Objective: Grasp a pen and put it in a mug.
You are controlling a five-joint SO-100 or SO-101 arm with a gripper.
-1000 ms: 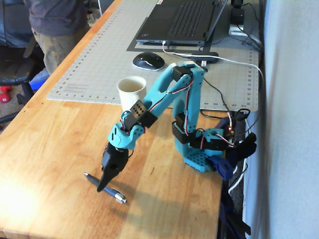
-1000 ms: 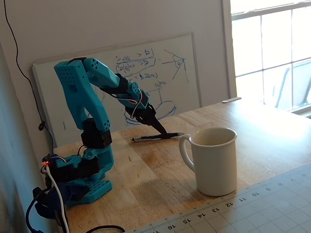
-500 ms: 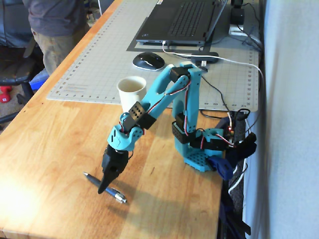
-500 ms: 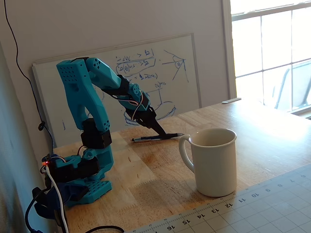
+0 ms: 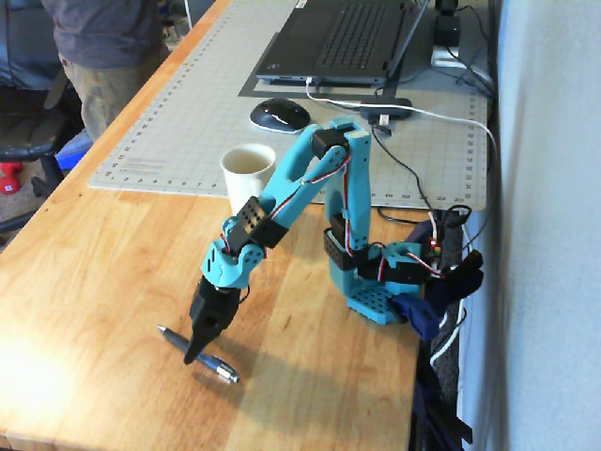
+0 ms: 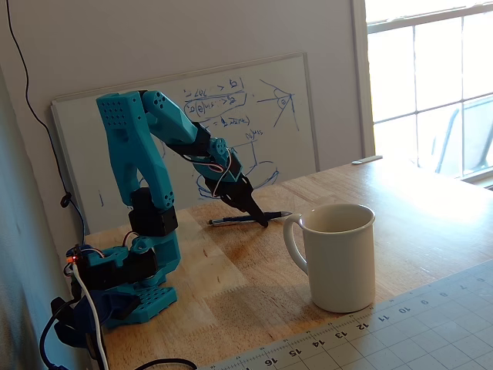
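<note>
Pincer (image 5: pixel 193 355) tips, black and tapered, point down at a slant at the pen (image 5: pixel 197 354) in a fixed view, meeting its barrel near the middle; I cannot tell whether they are parted or pressed together. That pen lies flat on the wooden worktop (image 5: pixel 103 282), well apart from the mug (image 5: pixel 248 175), which stands upright at the edge of a grey cutting mat (image 5: pixel 197 113) (a laptop (image 5: pixel 343 42) and mouse (image 5: pixel 279 115) sit beyond the mug).

From another fixed view the mug (image 6: pixel 337 254) shows its handle, the pincer (image 6: pixel 263 222) touches the pen (image 6: pixel 248 218) behind the mug, and a whiteboard (image 6: pixel 254 123) carries illegible scribbles; ruler numbers 12 to 16 mark the mat (image 6: pixel 416 327).
</note>
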